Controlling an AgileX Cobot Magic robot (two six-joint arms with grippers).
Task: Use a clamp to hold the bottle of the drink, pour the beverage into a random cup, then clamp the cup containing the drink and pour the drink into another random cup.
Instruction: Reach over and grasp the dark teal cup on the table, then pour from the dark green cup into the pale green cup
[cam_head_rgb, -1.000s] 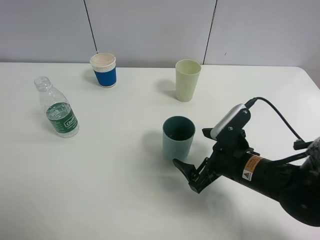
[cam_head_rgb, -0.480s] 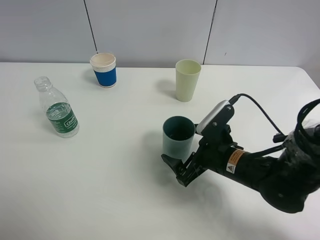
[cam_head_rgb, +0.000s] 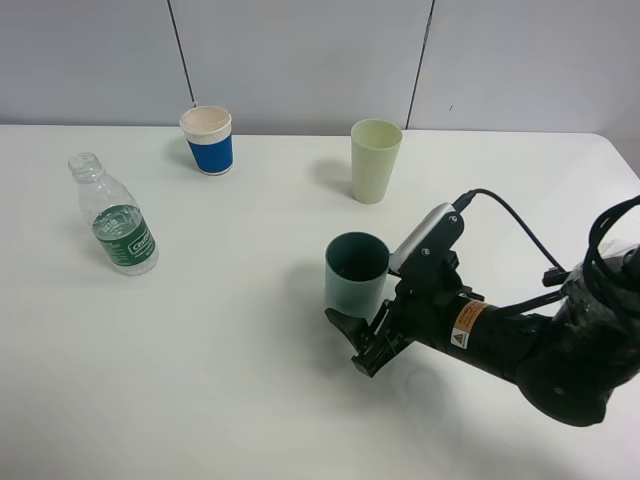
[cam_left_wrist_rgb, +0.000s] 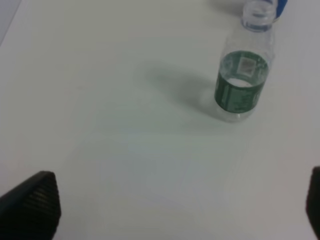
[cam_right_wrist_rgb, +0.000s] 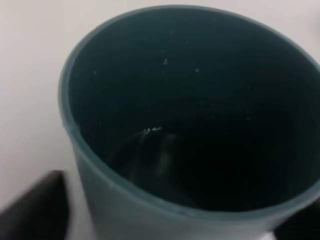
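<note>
3 cups and 1 bottle on a white table (cam_head_rgb: 230, 330), all upright. Bottle (cam_head_rgb: 113, 215): clear plastic, green label, open neck, at the far left of the high view, well apart from everything but the blue-banded paper cup (cam_head_rgb: 207, 140), which stands behind it near the back edge. Pale green cup (cam_head_rgb: 375, 160) is also toward the back, right of centre. Teal cup (cam_head_rgb: 356, 275) is mid-table, in front of the pale green one. Right gripper (cam_head_rgb: 347, 343) sits low at the teal cup's near side, arm reaching in from the lower right. Its 2 black fingers are spread apart and grip nothing; the upper fingertip lies just beside the cup's base, contact not discernible. Right wrist view is filled by the teal cup (cam_right_wrist_rgb: 190, 115) seen from above the rim: dark interior, a small glint low inside, contents not readable. 1 fingertip (cam_right_wrist_rgb: 37, 205) shows beside the cup wall with a sliver of table between, and a dark edge of the other shows at the opposite corner. Left gripper (cam_left_wrist_rgb: 172, 210) is outside the high view; in its wrist view only the tips show at opposite edges, fingers (cam_left_wrist_rgb: 32, 205) wide apart, holding nothing, over bare table. The bottle (cam_left_wrist_rgb: 242, 82) stands ahead of it, well clear, shadow falling beside it.
</note>
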